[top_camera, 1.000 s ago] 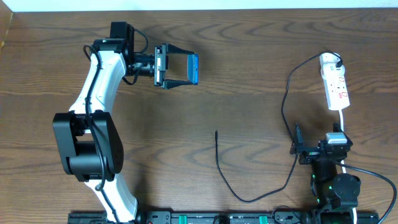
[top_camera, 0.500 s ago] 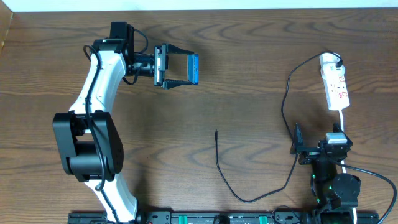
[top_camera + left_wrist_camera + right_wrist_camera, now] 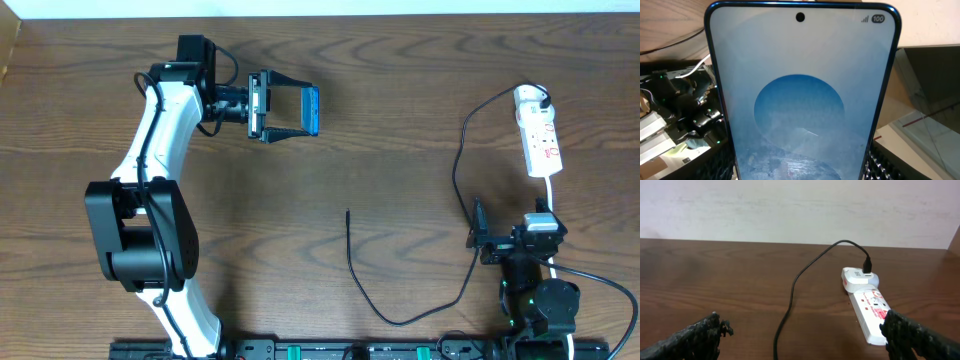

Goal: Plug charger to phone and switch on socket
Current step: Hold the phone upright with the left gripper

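I see phone [image 3: 312, 110] lit blue, on edge near middle. Black charger [image 3: 349, 240] curls across tabletop [image 3: 400, 120] from white socket [image 3: 540, 135] far right, tip loose.

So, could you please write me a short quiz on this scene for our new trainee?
1. True or false: the free tip of the charger is plugged into the phone.
2. What holds the phone? A) left jaws B) right jaws C) nothing, it lies flat
3. Fill in: the charger's other end enters a white adapter on the ___.

Key: 1 false, the tip lies on the table, apart from the phone; 2 A; 3 socket.
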Available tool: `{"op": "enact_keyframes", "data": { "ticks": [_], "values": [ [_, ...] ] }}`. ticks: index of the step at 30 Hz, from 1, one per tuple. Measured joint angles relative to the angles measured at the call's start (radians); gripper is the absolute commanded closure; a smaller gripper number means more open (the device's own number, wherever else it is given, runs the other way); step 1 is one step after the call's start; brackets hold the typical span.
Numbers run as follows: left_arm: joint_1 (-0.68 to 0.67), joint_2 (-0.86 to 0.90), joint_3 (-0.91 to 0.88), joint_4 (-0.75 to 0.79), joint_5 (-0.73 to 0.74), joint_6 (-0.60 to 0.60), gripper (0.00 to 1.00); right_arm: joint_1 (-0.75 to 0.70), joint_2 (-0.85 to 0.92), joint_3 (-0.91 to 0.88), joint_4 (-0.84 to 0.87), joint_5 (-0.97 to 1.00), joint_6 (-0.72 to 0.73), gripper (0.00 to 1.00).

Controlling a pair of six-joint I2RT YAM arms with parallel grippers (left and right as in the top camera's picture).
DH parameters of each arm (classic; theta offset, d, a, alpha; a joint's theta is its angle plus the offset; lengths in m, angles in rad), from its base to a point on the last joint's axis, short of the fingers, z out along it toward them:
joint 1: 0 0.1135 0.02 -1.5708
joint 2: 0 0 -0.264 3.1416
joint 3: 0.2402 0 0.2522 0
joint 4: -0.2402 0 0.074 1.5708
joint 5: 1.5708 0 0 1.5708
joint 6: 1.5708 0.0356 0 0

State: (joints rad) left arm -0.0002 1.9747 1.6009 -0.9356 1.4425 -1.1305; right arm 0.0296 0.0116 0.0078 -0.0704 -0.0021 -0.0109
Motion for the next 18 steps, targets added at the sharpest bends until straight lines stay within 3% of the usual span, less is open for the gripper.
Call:
{"op": "enact_keyframes", "data": {
  "ticks": [18],
  "values": [
    [0.000,0.000,0.000,0.000,0.000,-0.003,0.93,0.000,0.000,0.000,0.000,0.000,0.000,0.01]
  ]
}}
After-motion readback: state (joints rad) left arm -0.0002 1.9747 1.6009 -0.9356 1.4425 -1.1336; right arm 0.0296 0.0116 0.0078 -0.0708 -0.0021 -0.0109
